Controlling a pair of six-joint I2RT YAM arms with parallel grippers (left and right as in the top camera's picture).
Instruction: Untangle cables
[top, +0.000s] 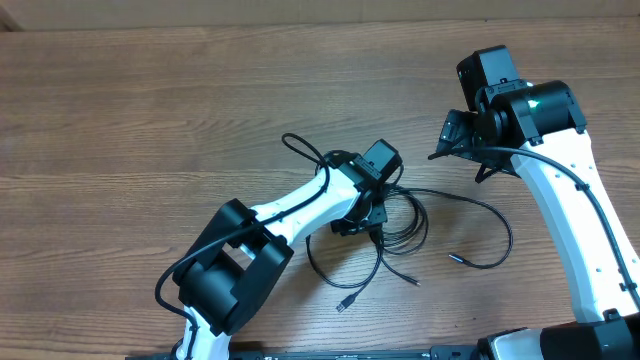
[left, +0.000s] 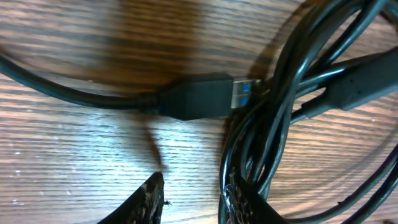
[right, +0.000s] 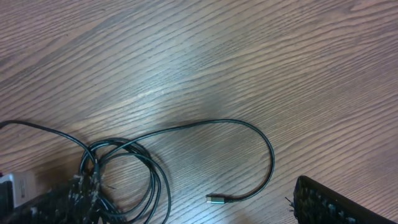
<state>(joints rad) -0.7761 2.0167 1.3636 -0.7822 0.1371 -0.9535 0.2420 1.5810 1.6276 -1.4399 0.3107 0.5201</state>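
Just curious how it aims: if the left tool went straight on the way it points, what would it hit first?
Most likely the black plug with the blue insert, lying straight ahead of the left tool. The bunched cables run beside it. Depth is unclear, so the bare table might come first.

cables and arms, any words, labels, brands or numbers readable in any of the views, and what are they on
None: no text can be read in any view.
The cables and the plug show no printing. The plug is blurred, so any fine marking cannot be told.
The green light at the upper right of the overhead view is a plain glow, not a sign.
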